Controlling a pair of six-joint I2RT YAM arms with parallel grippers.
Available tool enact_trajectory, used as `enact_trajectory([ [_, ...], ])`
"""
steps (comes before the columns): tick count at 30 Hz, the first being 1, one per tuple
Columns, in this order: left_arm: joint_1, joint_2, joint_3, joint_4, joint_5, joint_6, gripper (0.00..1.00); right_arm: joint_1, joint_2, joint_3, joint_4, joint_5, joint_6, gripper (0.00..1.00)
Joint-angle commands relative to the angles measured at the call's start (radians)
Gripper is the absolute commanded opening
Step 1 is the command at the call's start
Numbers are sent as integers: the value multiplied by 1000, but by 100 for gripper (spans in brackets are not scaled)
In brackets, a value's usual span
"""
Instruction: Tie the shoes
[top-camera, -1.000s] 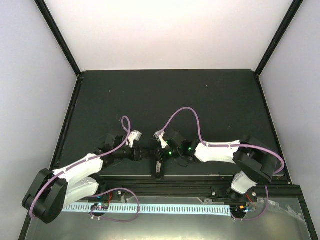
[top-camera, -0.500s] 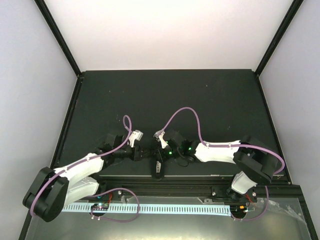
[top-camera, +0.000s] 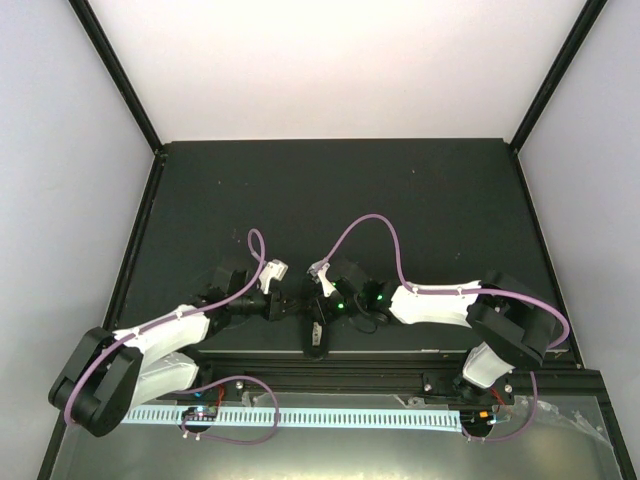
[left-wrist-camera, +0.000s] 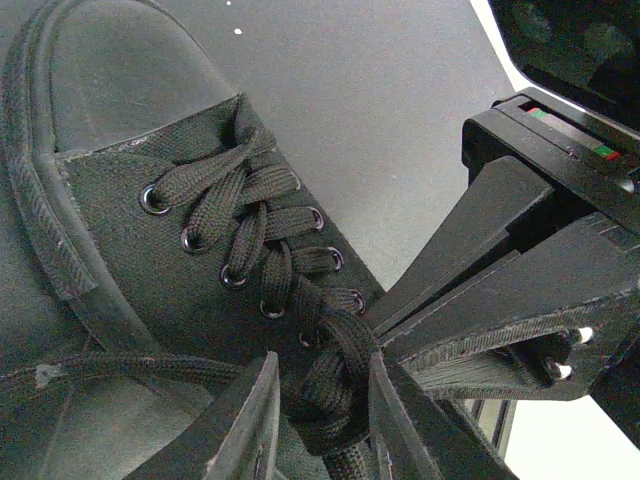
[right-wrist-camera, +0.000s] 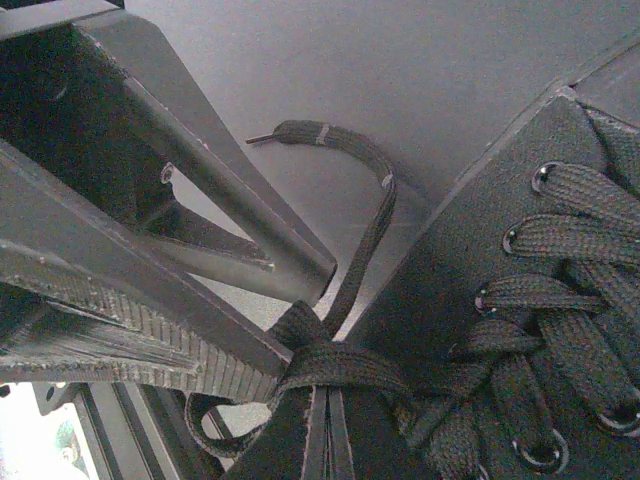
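Observation:
The small black shoe lies at the table's near edge between my two grippers, with a pale patch on it. In the left wrist view the shoe fills the left side, laced through metal eyelets. My left gripper has its two fingers close on either side of a thick bundle of lace at the top of the lacing. My right gripper is shut, with a band of lace pulled across its tips. It also shows in the left wrist view, touching the same bundle. A free lace end curls on the table.
The black table mat stretches away behind the shoe. A metal rail runs along the near edge just in front of it. White walls with black corner posts close in the sides and back.
My left wrist has shifted a little right, toward the shoe. The right arm and the shoe have stayed where they were.

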Motion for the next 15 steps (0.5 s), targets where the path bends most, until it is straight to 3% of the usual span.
enact_trajectory([
  [1,7,12,-1,47,28,2,24,-2,-15,7,-8,17,-6,2],
  [10,7,25,-13,72,48,-13,15,-4,-15,6,-3,17,-5,2],
  [15,7,45,-14,97,67,-24,4,-3,-22,4,-4,21,-5,2],
])
